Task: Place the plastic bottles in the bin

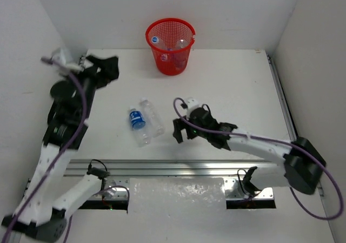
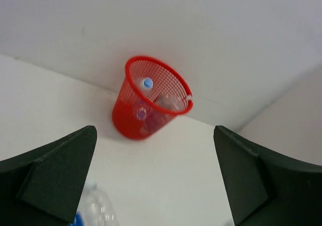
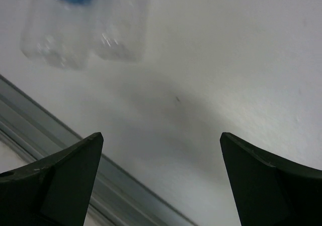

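Observation:
The bin [image 1: 170, 46] is a round red mesh basket at the back of the table, and it holds several plastic bottles [image 1: 175, 51]. In the left wrist view the bin [image 2: 132, 120] stands ahead with bottles [image 2: 168, 102] inside. Two more bottles lie side by side mid-table: one with a blue label [image 1: 137, 120] and a clear one [image 1: 152, 116]. My left gripper [image 1: 108, 70] hangs open and empty at the far left, level with the bin. My right gripper [image 1: 181, 131] is open and empty just right of the two bottles [image 3: 65, 40]. A bottle [image 2: 95, 208] also shows beside the left finger.
An aluminium rail [image 1: 173, 167] runs along the near edge of the table, also in the right wrist view as a rail [image 3: 115, 185]. A crinkled clear sheet [image 1: 175, 195] lies below it. White walls close the back and both sides.

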Available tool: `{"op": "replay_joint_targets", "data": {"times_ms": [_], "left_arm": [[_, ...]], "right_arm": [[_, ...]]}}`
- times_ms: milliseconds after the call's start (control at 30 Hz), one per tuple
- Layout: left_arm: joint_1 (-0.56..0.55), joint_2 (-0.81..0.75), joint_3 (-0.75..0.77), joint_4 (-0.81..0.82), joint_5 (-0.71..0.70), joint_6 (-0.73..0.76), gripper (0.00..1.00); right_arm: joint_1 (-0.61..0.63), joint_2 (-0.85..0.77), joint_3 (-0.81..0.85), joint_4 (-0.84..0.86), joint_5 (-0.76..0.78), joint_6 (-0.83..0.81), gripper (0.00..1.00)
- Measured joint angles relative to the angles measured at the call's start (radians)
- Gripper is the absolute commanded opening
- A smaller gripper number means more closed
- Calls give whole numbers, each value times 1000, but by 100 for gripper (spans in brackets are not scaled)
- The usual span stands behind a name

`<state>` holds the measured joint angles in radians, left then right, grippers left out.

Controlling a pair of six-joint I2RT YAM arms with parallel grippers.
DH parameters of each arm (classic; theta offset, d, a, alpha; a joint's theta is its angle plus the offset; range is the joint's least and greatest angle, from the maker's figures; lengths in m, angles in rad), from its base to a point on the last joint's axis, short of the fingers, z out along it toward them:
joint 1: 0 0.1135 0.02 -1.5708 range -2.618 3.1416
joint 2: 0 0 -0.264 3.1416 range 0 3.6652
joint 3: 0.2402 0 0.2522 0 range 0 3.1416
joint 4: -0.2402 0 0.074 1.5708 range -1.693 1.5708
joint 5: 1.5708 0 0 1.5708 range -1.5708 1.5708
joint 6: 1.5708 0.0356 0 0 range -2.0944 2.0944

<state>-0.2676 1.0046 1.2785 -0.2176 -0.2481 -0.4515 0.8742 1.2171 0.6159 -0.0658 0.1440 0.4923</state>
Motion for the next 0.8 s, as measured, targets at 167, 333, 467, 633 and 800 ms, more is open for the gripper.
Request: {"op": "replay_joint_targets", "data": {"times_ms": [167, 333, 467, 633, 800], "left_arm": [[0, -370, -299, -76, 19, -34, 100], [0, -472, -468, -210, 37, -13, 100], [0, -531, -551, -283, 32, 7, 100], [0, -575, -560, -284, 37, 21, 100], [0, -554, -560, -278, 73, 30, 100]], "right_arm": [[0, 304, 291, 26, -29, -19, 98], [1, 563, 520, -2, -51, -24, 90], [1, 702, 602, -40, -59, -30, 86], [-7, 793, 626, -58, -43, -37, 70], [-57, 779, 570, -6, -45, -66, 33]]}}
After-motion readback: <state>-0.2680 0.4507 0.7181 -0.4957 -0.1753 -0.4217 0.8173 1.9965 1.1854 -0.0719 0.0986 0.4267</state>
